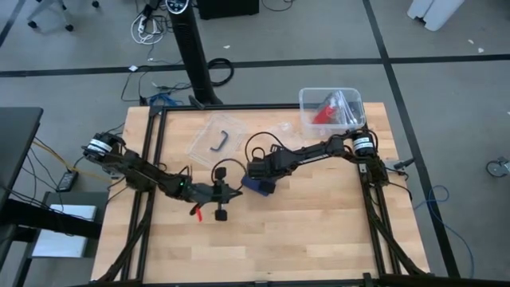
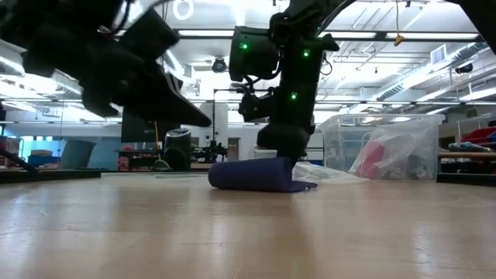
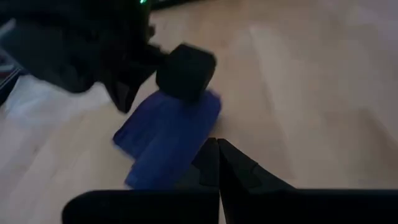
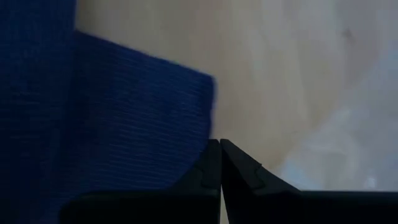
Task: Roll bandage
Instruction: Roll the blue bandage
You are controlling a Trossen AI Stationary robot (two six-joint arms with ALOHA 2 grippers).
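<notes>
The bandage (image 2: 252,174) is a small dark blue roll lying on its side on the wooden table near the middle, with a loose flat end (image 4: 124,124) spread beside it. My right gripper (image 2: 280,153) reaches in from the table's right, shut, and stands over the roll's right end. It shows blue in the high view (image 1: 256,188). My left gripper (image 1: 237,194), shut and holding nothing, hovers above the table just left of the roll and points toward it (image 3: 168,137). My right gripper slants down from the table's right side, its shut fingers at the roll's top near its right end (image 2: 280,163). In the low view they seem to meet the cloth, but I cannot tell whether they touch. The roll lies on the table.
A clear plastic bin (image 1: 331,108) with a red item stands at the back right corner. A clear plastic lid (image 1: 219,137) with a dark hook-shaped piece lies at the back, left of centre. Black frame rails run along both table sides. Bare wood lies toward the near edge.
</notes>
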